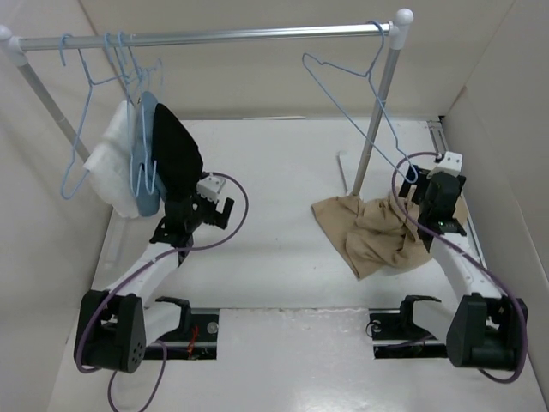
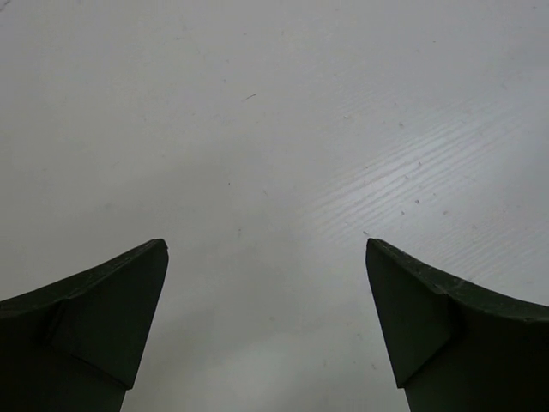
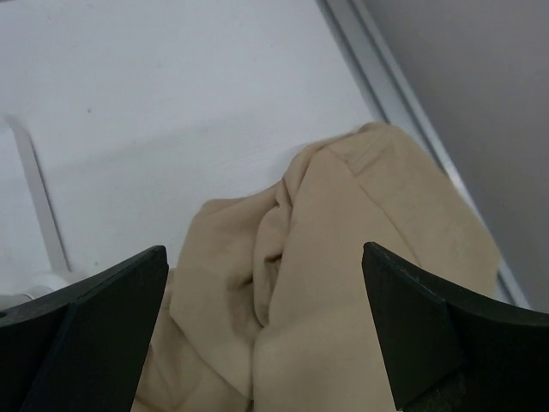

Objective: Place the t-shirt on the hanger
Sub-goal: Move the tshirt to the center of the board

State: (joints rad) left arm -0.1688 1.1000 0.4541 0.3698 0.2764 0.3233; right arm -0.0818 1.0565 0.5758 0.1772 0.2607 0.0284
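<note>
The tan t-shirt [image 1: 375, 233] lies crumpled on the white table at the right, and fills the lower half of the right wrist view [image 3: 343, 257]. The light-blue wire hanger [image 1: 343, 106] hangs tilted by its hook from the right end of the rail, its low corner near my right wrist. My right gripper [image 1: 436, 204] hovers over the shirt's right part; its jaws are wide apart and empty [image 3: 266, 253], with folds of cloth below them. My left gripper [image 1: 190, 208] is open and empty over bare table [image 2: 266, 249], far left of the shirt.
A silver rail [image 1: 214, 36] spans the back on two slanted posts; the right post [image 1: 377, 120] stands just behind the shirt. At the rail's left end hang spare blue hangers [image 1: 81, 129] and white, light-blue and black garments [image 1: 176, 146]. Walls close in both sides.
</note>
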